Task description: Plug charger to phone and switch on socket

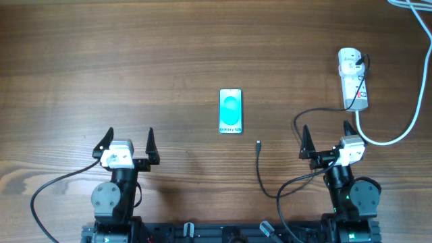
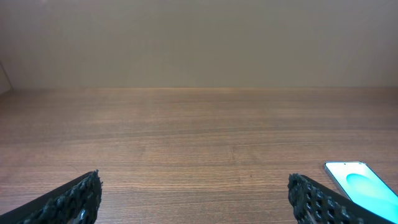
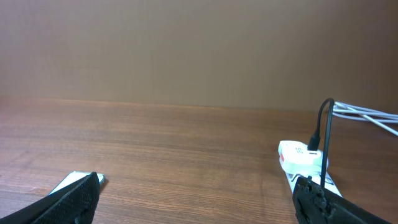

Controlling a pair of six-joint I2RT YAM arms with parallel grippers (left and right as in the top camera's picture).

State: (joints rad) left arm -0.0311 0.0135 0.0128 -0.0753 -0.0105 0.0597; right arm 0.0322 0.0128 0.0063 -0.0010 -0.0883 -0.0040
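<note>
The phone [image 1: 231, 111] lies flat mid-table, cyan screen up, text end toward me; its corner shows in the left wrist view [image 2: 360, 186] and its edge in the right wrist view [image 3: 78, 179]. The charger cable [image 1: 260, 165] is thin and black, its metal tip at the phone's lower right, apart from it. It runs past my right arm up to the white socket [image 1: 352, 88] at the far right, which also shows in the right wrist view [image 3: 303, 158]. My left gripper [image 1: 127, 140] and right gripper [image 1: 328, 132] are open and empty near the front edge.
A thick white cord [image 1: 412, 121] loops from the socket toward the table's right edge and far corner. Black arm cables [image 1: 54, 189] trail beside each arm base at the front.
</note>
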